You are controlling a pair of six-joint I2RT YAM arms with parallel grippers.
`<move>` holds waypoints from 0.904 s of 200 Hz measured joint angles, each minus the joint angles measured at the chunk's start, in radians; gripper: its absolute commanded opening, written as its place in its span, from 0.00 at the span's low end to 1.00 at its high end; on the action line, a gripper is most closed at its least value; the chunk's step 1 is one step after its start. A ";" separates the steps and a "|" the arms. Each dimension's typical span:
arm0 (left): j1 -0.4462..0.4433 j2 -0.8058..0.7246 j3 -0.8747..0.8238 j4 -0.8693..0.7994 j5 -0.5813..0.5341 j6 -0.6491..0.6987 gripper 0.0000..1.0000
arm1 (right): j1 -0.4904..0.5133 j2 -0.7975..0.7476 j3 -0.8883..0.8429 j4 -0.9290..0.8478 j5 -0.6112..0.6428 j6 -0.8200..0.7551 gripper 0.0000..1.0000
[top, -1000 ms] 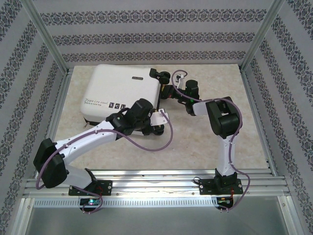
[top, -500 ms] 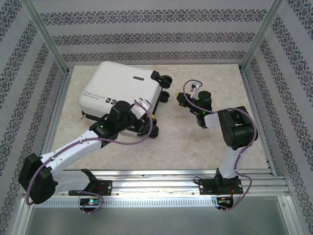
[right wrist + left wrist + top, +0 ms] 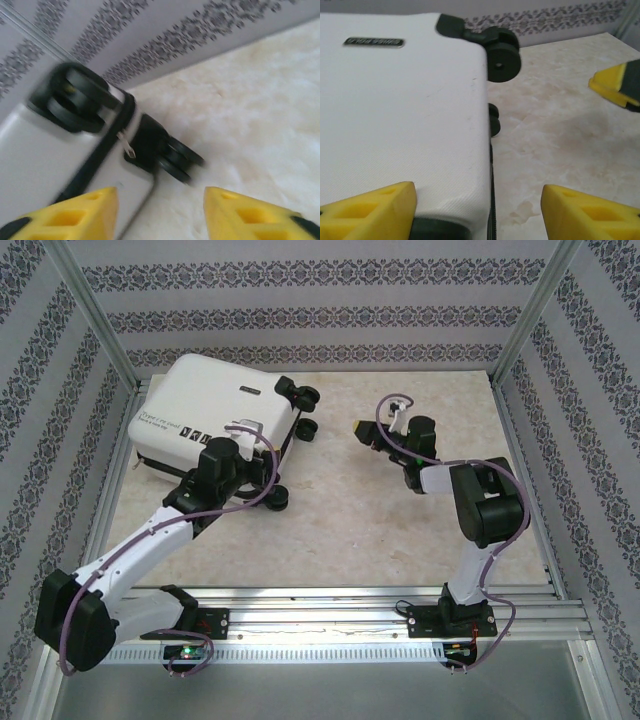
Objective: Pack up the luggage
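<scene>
Luggage (image 3: 205,410) lies shut at the far-left of the table (image 3: 400,530) — contents hidden from me. Left gripper (image 3: 479,209), jaws apart, straddles its wheel-side edge: one finger (image 3: 370,210) over the shell, other over bare table. Right gripper (image 3: 364,430) — also open — sits apart, opp. the wheels (image 3: 297,395).

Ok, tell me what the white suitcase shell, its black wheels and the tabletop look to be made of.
White hard-shell suitcase: likely moulded plastic, matte, with a fine woven-looking texture. Black caster wheels: hard plastic or rubber, dull sheen. Beige tabletop: marble-patterned, smooth; stone or laminate, cannot tell.
</scene>
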 measured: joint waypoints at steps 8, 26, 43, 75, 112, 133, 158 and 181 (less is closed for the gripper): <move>0.002 -0.016 0.014 -0.052 -0.017 -0.037 0.70 | 0.004 0.000 0.044 -0.024 -0.018 -0.019 0.69; 0.005 -0.064 0.040 -0.179 -0.053 -0.118 0.73 | 0.026 0.000 0.151 -0.103 -0.063 -0.087 0.79; 0.005 -0.118 0.063 -0.296 -0.089 -0.182 0.73 | 0.056 0.003 0.246 -0.192 -0.089 -0.175 0.86; 0.005 -0.195 0.117 -0.446 -0.117 -0.302 0.73 | 0.101 0.050 0.418 -0.362 -0.120 -0.356 0.92; -0.017 -0.200 0.106 -0.530 -0.103 -0.486 0.73 | 0.118 0.145 0.575 -0.534 -0.137 -0.504 0.94; -0.068 -0.184 0.071 -0.541 -0.103 -0.573 0.74 | 0.126 0.197 0.653 -0.632 -0.133 -0.573 0.94; -0.125 -0.171 0.057 -0.544 -0.116 -0.649 0.75 | 0.140 0.256 0.749 -0.726 -0.130 -0.634 0.94; -0.151 -0.178 0.034 -0.516 -0.135 -0.713 0.75 | 0.155 0.293 0.817 -0.792 -0.129 -0.674 0.91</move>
